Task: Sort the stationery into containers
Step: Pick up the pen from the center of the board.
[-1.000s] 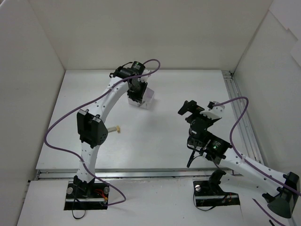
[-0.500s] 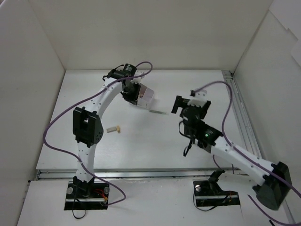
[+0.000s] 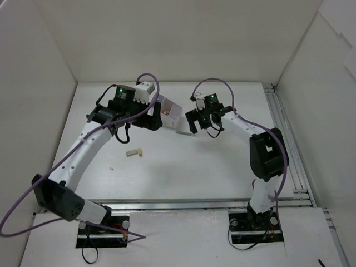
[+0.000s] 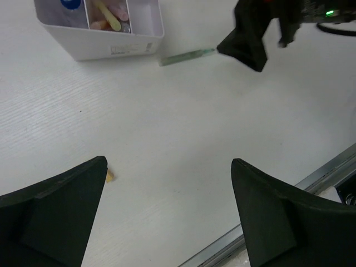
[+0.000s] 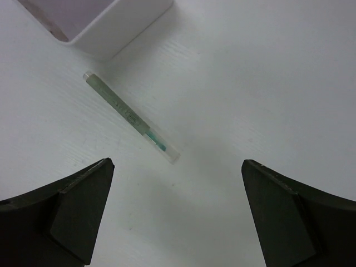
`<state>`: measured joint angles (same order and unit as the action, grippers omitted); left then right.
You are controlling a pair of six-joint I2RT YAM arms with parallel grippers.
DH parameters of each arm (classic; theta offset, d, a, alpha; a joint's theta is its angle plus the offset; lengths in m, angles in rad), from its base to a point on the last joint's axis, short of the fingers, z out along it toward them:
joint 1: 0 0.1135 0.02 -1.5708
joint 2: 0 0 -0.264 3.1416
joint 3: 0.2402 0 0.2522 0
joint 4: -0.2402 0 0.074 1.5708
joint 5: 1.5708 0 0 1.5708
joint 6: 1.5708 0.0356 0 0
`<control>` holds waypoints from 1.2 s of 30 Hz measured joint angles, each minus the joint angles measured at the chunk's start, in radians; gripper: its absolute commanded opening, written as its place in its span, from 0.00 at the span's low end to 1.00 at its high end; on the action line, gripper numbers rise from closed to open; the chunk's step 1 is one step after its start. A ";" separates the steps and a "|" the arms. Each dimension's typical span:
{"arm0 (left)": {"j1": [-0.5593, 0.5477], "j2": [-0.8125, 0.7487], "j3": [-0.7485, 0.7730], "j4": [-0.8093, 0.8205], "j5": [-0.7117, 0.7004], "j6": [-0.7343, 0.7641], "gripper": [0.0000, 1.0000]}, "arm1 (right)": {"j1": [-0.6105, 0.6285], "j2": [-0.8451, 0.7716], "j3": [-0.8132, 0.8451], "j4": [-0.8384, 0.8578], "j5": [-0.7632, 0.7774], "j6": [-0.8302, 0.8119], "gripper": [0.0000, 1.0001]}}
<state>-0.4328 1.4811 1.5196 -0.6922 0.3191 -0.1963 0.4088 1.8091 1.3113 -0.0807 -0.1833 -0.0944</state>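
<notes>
The translucent white container (image 3: 173, 115) (image 4: 114, 45) stands at the table's far middle. Its middle compartment holds yellow and pink sticks (image 4: 108, 15), one end compartment a blue-labelled thing (image 4: 70, 3); the other end compartment is bare. A grey-green pen (image 3: 184, 133) (image 4: 186, 55) (image 5: 130, 117) lies on the table just in front of the box. A tan eraser block (image 3: 133, 152) (image 4: 109, 176) lies nearer the left. My left gripper (image 3: 149, 121) (image 4: 168, 164) is open and empty, near side of the box. My right gripper (image 3: 196, 123) (image 5: 178, 164) hangs open just beyond the pen's clear end.
A tiny white speck (image 3: 112, 166) lies on the table left of the eraser. A metal rail (image 4: 311, 183) runs along the near edge and another (image 3: 281, 119) down the right side. White walls enclose the table on three sides.
The left gripper opened and rose beside the box. The right arm swung in from the near right to the pen, which now lies bare before the box.
</notes>
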 measured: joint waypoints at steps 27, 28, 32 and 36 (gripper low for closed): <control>0.048 -0.182 -0.219 0.111 -0.090 -0.040 0.98 | 0.196 0.262 0.118 -0.071 0.005 -0.117 0.04; 0.053 -0.190 -0.227 0.112 -0.089 -0.043 0.98 | 0.211 0.254 0.104 -0.065 0.022 -0.115 0.00; 0.063 -0.216 -0.250 0.118 -0.085 -0.051 0.99 | 0.268 0.199 0.026 -0.045 0.088 -0.116 0.00; 0.069 -0.255 -0.298 0.150 -0.058 -0.078 0.98 | 0.340 0.072 -0.133 -0.010 0.114 -0.116 0.00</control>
<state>-0.3634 1.2259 1.2217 -0.5419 0.2611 -0.2745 0.7486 1.8812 1.1786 -0.0906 -0.0692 -0.2100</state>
